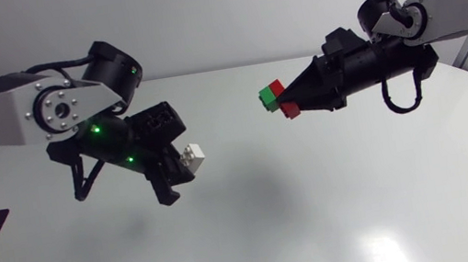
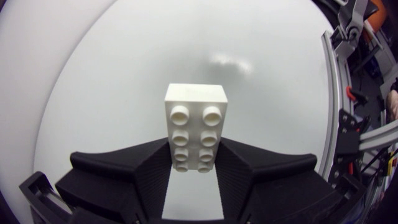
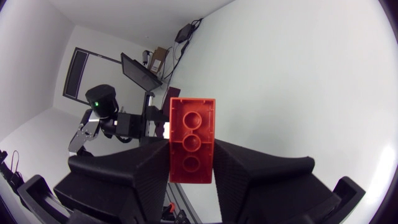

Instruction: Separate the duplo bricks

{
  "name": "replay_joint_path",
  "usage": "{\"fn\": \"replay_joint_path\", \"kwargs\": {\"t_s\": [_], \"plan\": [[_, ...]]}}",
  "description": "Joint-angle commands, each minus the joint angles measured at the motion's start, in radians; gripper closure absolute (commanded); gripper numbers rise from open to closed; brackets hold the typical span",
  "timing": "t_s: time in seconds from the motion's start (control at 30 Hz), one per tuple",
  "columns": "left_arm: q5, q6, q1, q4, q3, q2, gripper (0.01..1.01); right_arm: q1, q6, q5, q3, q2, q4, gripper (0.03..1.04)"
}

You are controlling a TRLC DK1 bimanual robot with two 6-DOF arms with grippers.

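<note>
One white brick [image 2: 195, 124] in left pincer [image 2: 194, 163], red brick [image 3: 192, 134], right pincer [image 3: 191, 163]

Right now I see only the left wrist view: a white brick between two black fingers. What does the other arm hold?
Observer: The right end effector is shut on a red brick.
Operator: Just that one?
Observer: No. The head view shows a green brick sitting against the red one. The right wrist view does not show it.
Operator: Are the two arms close?
Observer: No. The left end effector, shut on the white brick, is well apart from the right one.
</note>
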Motion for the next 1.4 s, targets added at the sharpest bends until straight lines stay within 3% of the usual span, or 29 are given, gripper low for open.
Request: {"fn": "replay_joint_path", "kwargs": {"t_s": [0.0,0.27,0.63,0.93,1.17,1.37], "plan": [[-0.085,0.104,-0.008,-0.074,0.061,0.072,0.838,0.013,-0.028,0.013,-0.038,-0.031,0.001,0.87],[-0.299,0.253,0.008,-0.267,0.081,0.153,0.836,0.035,-0.034,0.031,-0.092,-0.075,0.023,0.87],[-0.353,0.267,0.006,-0.289,0.118,0.375,0.826,0.062,-0.032,0.051,-0.117,-0.082,0.046,0.87],[-0.372,0.270,0.012,-0.249,0.119,0.447,0.807,0.062,-0.032,0.057,-0.111,-0.085,0.046,0.87],[-0.372,0.267,0.029,-0.249,0.139,0.441,0.423,0.070,-0.032,0.062,-0.117,-0.092,0.046,0.87],[-0.355,0.257,0.043,-0.247,0.133,0.432,0.189,0.079,-0.032,0.065,-0.124,-0.108,0.046,0.87]]}}
